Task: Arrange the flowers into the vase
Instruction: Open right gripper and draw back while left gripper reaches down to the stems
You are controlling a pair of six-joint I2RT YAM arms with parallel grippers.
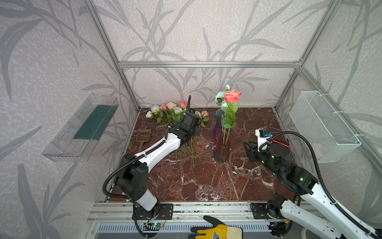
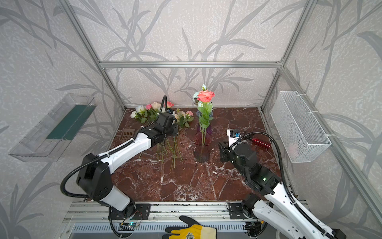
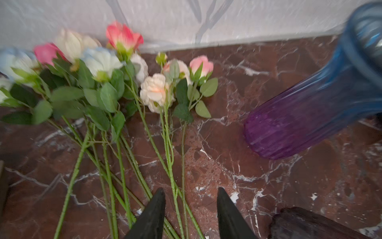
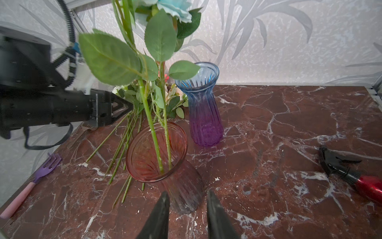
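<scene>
A pink-to-grey glass vase [image 1: 223, 148] [image 2: 202, 149] [image 4: 157, 153] stands mid-table and holds two flowers, a coral rose [image 1: 232, 96] and a pale blue one [image 1: 220, 95]. The other flowers [image 1: 171, 112] [image 2: 153, 111] [image 3: 103, 82] lie in a bunch at the back left, stems towards the front. My left gripper [image 3: 190, 189] is part open well above those stems. Just right of the vase's base my right gripper [image 4: 187, 192] [image 1: 248, 147] is mostly shut and holds nothing.
A blue-and-purple vase [image 1: 218, 124] [image 4: 203, 107] stands empty behind the pink one. A brown scoop [image 1: 143, 135] and a purple fork [image 4: 41, 171] lie at the left, a red spray bottle [image 4: 368, 184] at the right. A wire basket [image 1: 324, 126] hangs on the right wall.
</scene>
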